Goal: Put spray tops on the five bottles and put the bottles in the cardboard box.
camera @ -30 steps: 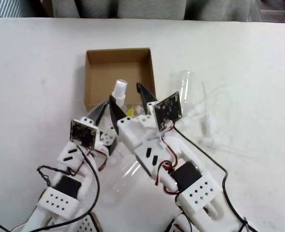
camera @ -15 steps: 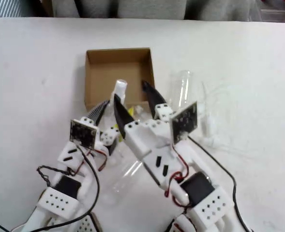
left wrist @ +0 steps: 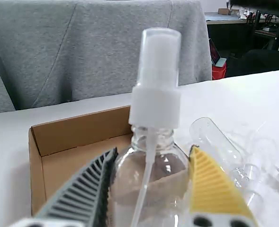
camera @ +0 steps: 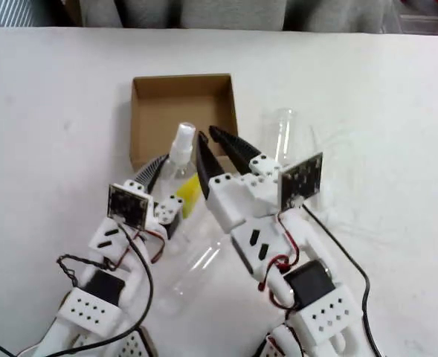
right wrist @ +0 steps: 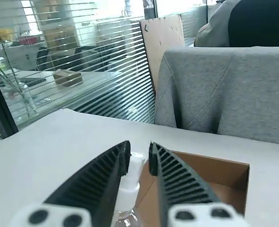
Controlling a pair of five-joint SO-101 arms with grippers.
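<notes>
My left gripper (camera: 172, 178) is shut on a clear bottle (camera: 178, 167) and holds it upright at the near edge of the cardboard box (camera: 178, 104). A white spray top (camera: 183, 137) sits on the bottle's neck. In the left wrist view the grey and yellow fingers of the left gripper (left wrist: 153, 153) press the bottle (left wrist: 151, 172) from both sides, under the spray top (left wrist: 156, 80). My right gripper (camera: 207, 134) stands just right of the top, apart from it. Its black fingers leave a narrow gap with nothing in it. In the right wrist view the spray top (right wrist: 130, 182) lies beyond the right gripper (right wrist: 138, 145).
A second clear bottle (camera: 282, 134) lies on its side right of the box. A third bottle (camera: 200, 264) lies between the two arms. Loose spray tops (camera: 323, 195) with thin tubes are scattered on the white table (camera: 55, 111) at the right.
My right gripper has drawn away from the spray top towards the right, and its fingers have come closer together. The left gripper has kept still with the bottle.
</notes>
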